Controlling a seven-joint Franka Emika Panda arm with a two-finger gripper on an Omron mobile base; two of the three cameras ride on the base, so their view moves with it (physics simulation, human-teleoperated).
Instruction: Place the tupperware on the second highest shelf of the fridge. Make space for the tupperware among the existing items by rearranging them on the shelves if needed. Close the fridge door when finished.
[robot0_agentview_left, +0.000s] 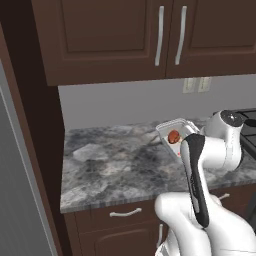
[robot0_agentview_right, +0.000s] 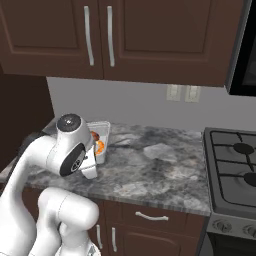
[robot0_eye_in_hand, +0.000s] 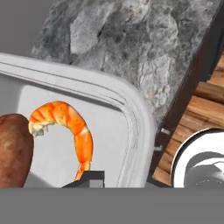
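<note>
Surface: grey stone counter (robot0_agentview_left: 110, 165) is below the raised tupperware (robot0_eye_in_hand: 131, 113).
Contents: shrimp (robot0_eye_in_hand: 70, 127) is lying loose inside.
Gripper (robot0_eye_in_hand: 89, 177): at the tupperware's wall, one finger on each side; open or closed cannot be told.
Technique: holding the wall squarely and keeping it level is looking advisable.

It was a home kitchen: dark wood cabinets (robot0_agentview_right: 100, 35) hung over a grey marbled counter (robot0_agentview_left: 115, 165), beside a gas stove (robot0_agentview_right: 235, 170) (black burner grates).

Light is even and soft, typical of a rendered scene, with no glare. The cabinets (robot0_agentview_left: 125, 35) along the top of both base views are dark. The bench (robot0_agentview_right: 160, 165) is evenly lit. The hand view is sharp; faint shading lines the tupperware (robot0_eye_in_hand: 131, 113) rim.
</note>
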